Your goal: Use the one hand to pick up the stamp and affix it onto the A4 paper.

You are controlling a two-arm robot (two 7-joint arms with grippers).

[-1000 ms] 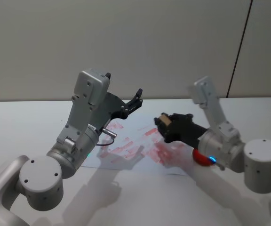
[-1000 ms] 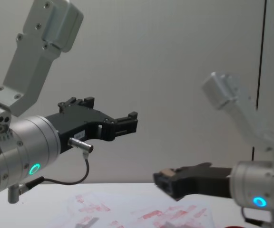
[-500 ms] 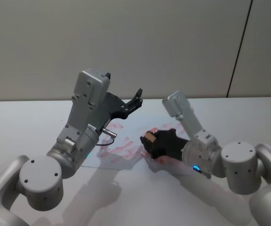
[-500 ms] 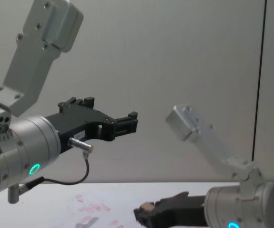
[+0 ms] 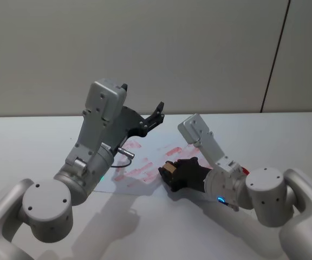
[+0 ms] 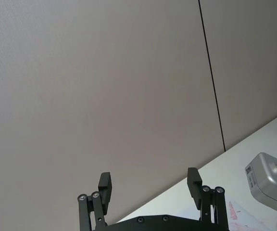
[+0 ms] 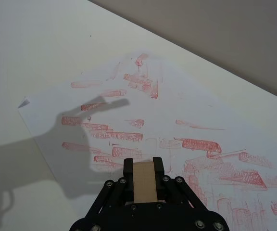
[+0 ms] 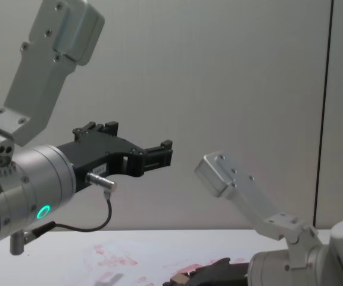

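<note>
Half of the job is looking done: the right gripper [image 7: 143, 166] is gripping the stamp [image 7: 144, 184], its two fingers closed on the block's sides, so the pick-up is needing no more work. The gripper is sitting low over the near part of the paper [image 7: 105, 91], which is lying flat on the table [image 5: 26, 141] and is already carrying many red imprints [image 7: 124, 136]. The stamp is pointing out past the fingertips toward the sheet, above a stretch with red marks all around it. Whether its face is touching the paper I cannot tell. In the chest view the gripper is showing very close to the sheet, with at most a thin gap. In the head view the gripper is reaching in at a slant rather than straight down, so the block may be needing some levelling before it meets the paper squarely. What is remaining, as I am judging it, is the press itself: bringing the stamp's face flat onto the paper, pushing firmly enough to leave a mark, then lifting clear. Any fresh imprint under the block is being hidden by the block itself. The left gripper [image 6: 148, 180] is idling, raised high above the far left of the paper with its fingers spread apart and nothing between them, well apart from the stamp.
</note>
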